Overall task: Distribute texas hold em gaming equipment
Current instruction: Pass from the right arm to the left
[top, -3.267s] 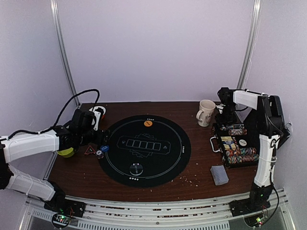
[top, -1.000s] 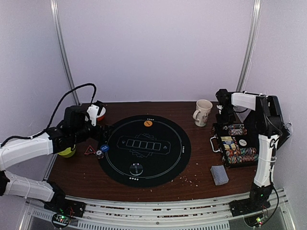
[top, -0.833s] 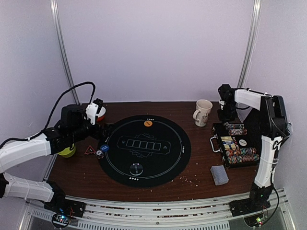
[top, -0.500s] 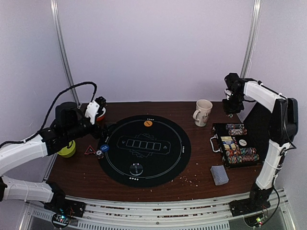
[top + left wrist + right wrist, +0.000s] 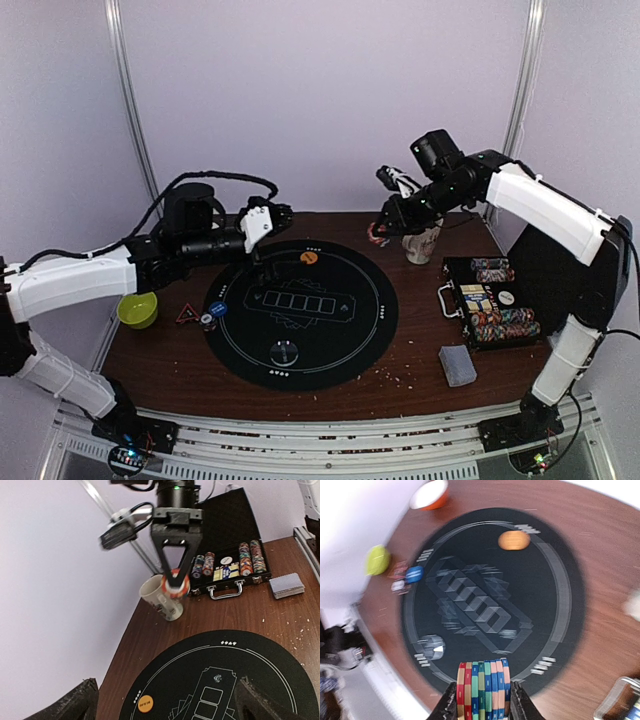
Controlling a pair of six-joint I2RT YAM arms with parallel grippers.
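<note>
My right gripper (image 5: 379,233) is shut on a stack of several striped poker chips (image 5: 482,690), held in the air over the far right rim of the round black mat (image 5: 300,312). The left wrist view shows that stack (image 5: 175,584) pinched face-on in front of the mug. My left gripper (image 5: 276,216) hangs open and empty above the mat's far left part. On the mat lie an orange disc (image 5: 309,257) and a clear disc (image 5: 285,351). A blue disc (image 5: 217,310) sits at its left edge. More chips fill the open black case (image 5: 495,300). A grey-backed card deck (image 5: 457,365) lies in front of it.
A white mug (image 5: 425,243) stands just right of my right gripper. A red triangle piece (image 5: 186,314) and a green bowl (image 5: 137,309) sit at the table's left. The white-and-orange bowl (image 5: 430,495) is at the far left corner. Crumbs dot the wood near the deck.
My right gripper rose from the case with the chip stack and swung left past the mug. My left arm lifted from the table's left and reached right over the mat's far edge.
</note>
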